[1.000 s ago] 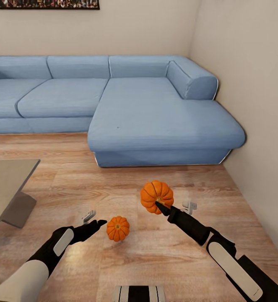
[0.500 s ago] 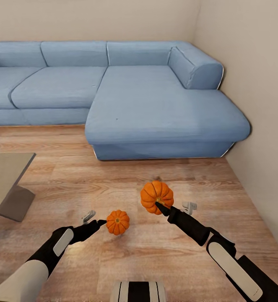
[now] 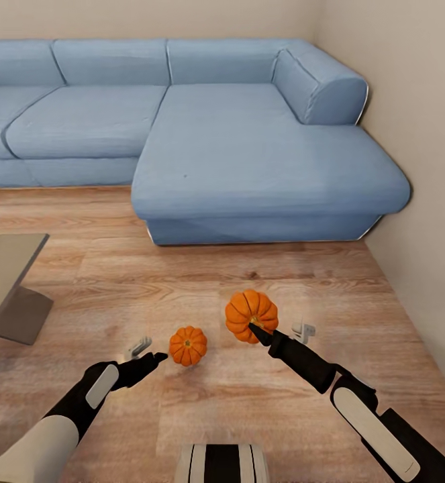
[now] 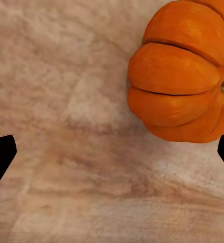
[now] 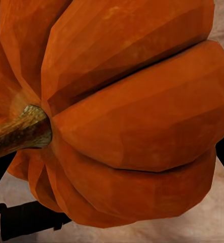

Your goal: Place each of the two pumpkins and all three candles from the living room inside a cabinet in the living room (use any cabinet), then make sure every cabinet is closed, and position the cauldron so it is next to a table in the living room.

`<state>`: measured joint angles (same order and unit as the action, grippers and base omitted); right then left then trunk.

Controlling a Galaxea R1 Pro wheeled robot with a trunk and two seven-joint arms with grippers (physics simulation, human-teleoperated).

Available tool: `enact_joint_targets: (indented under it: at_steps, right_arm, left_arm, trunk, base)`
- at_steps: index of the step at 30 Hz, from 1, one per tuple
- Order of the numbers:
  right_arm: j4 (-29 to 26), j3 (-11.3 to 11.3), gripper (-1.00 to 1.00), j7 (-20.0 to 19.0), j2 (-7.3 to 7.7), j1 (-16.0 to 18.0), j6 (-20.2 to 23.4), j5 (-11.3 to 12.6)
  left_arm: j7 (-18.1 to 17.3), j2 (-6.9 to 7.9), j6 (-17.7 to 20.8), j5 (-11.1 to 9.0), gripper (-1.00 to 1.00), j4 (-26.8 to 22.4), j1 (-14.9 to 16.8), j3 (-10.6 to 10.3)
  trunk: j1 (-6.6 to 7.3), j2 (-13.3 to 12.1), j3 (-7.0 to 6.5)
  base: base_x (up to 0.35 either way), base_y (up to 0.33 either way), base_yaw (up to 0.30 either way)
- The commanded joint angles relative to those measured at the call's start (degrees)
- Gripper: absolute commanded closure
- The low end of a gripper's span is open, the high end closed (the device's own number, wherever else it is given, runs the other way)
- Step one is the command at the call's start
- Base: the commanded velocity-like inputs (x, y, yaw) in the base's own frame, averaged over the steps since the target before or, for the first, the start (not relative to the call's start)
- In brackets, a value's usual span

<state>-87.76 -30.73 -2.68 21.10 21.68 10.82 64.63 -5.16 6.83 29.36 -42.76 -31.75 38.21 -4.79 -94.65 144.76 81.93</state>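
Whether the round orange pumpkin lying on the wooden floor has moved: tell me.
No. The pumpkin keeps its place against the blue fabric sofa and grey table leg; only the camera shifted.

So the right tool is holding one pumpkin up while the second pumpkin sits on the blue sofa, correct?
Not quite. The second pumpkin lies on the wooden floor, just ahead of the left tool, not on the blue sofa; the head view shows it. The right tool does hold the other pumpkin.
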Motion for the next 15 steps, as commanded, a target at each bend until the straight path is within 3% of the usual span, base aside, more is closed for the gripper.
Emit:
enact_joint_targets:
  at_steps: [1,10,15]
  right_arm:
    - [-0.04,-0.03,1.0,0.01,0.04,0.04,0.09,0.5]
    - [-0.04,-0.03,1.0,-0.01,-0.01,0.09,0.08,0.5]
    - [0.02,-0.05,1.0,0.0,0.0,0.09,0.08,0.5]
  left_arm:
    - [0.13,0.04,0.11,-0.1,-1.0,-0.05,0.02,-0.22]
    - [0.32,-0.17,0.02,-0.15,-1.0,-0.15,0.02,-0.22]
    - [0.33,-0.12,0.01,-0.13,-1.0,-0.18,0.02,-0.23]
  trunk:
    - [-0.01,0.03,0.26]
    - [-0.06,0.06,0.71]
    - [-0.06,0.06,0.71]
  base:
    - [0.0,0.0,0.0]
    - [0.008,0.0,0.0]
    - [0.173,-0.046,0.0]
